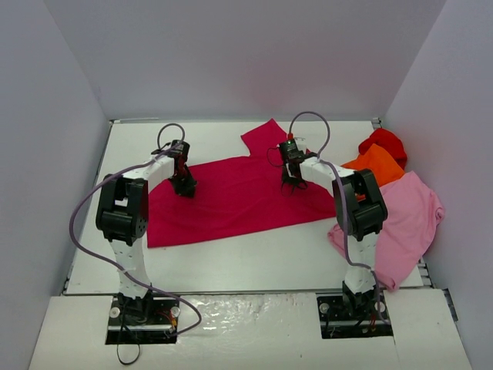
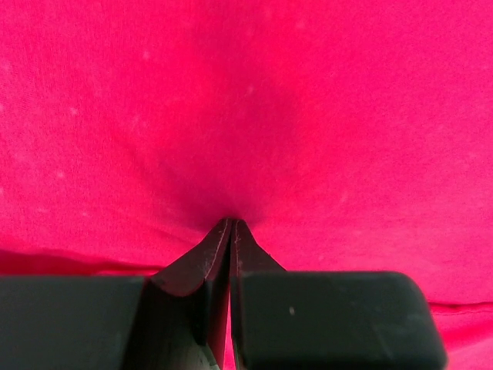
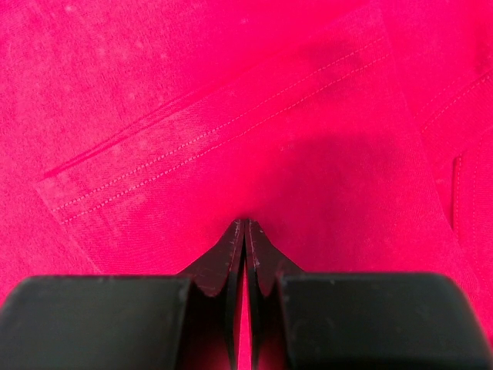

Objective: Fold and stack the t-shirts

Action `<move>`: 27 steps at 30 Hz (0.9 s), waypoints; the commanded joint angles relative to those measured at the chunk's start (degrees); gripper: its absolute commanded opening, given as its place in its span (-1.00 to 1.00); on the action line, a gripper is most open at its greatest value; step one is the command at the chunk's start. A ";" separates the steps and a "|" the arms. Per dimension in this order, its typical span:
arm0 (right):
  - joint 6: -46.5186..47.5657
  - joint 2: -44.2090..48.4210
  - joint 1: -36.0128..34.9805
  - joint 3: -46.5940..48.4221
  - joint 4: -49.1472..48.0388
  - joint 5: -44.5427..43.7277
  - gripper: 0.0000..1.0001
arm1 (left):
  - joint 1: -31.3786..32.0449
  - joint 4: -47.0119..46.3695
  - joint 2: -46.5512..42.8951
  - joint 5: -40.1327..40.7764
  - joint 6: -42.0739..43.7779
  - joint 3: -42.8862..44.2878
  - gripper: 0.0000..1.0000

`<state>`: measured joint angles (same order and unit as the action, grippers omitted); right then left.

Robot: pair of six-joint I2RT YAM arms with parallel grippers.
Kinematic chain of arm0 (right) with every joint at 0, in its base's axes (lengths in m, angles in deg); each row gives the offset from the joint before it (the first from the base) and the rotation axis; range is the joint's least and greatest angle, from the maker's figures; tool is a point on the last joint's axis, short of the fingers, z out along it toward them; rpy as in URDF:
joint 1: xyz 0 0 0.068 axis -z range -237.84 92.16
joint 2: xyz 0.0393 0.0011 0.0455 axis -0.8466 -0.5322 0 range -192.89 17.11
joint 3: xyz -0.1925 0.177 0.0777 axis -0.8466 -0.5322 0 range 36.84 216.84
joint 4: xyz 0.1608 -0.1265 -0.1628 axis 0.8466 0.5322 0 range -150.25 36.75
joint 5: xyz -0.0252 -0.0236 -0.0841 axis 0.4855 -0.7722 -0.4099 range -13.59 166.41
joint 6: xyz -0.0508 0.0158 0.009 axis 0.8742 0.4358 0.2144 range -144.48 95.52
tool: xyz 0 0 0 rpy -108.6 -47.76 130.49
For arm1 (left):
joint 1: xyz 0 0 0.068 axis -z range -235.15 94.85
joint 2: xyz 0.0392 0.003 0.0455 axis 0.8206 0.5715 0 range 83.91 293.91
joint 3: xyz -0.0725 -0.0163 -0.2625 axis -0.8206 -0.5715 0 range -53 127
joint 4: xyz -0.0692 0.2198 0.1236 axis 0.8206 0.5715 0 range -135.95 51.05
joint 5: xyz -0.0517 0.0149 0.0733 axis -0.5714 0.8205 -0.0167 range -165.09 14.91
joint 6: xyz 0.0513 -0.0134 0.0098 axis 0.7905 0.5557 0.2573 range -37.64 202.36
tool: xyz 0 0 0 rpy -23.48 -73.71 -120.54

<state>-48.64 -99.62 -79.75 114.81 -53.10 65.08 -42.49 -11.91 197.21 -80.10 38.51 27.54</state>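
The raspberry-red t-shirt (image 1: 231, 196) lies spread flat across the middle of the table, one sleeve (image 1: 266, 135) pointing to the back. My left gripper (image 1: 185, 187) is down on its left part, jaws shut and tips pinching the cloth (image 2: 246, 116), which puckers around the left gripper tips (image 2: 232, 221). My right gripper (image 1: 291, 183) is down on the shirt's right part, shut, tips (image 3: 245, 222) nipping the cloth just below a folded-over stitched hem (image 3: 231, 123). The orange shirt (image 1: 377, 163), the bright red shirt (image 1: 384, 141) and the pale pink shirt (image 1: 404, 216) lie heaped at the right.
White walls enclose the table on the left, back and right. The pale pink shirt hangs over the table's right front edge (image 1: 420, 270). The white table surface (image 1: 231, 262) shows in front of the raspberry shirt.
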 commanded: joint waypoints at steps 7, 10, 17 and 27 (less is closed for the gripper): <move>-2.75 9.43 -5.00 -16.48 5.43 -0.89 -1.00 | 0.96 7.37 -8.37 2.91 1.49 -8.47 -1.00; -4.89 12.29 -7.06 -20.12 5.99 -1.51 -1.00 | 0.87 9.18 -11.58 3.73 2.12 -9.71 -1.00; -7.92 16.76 -10.97 -25.55 7.97 -1.65 -1.00 | 0.79 13.25 -16.35 7.26 3.16 -10.57 -1.00; -9.10 21.29 -13.60 -27.45 10.27 -5.93 -1.00 | 0.71 12.52 -18.19 8.14 2.63 -13.01 -1.00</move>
<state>-57.12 -77.69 -92.87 87.18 -51.12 61.76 -41.80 -0.31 180.77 -73.11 40.54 14.17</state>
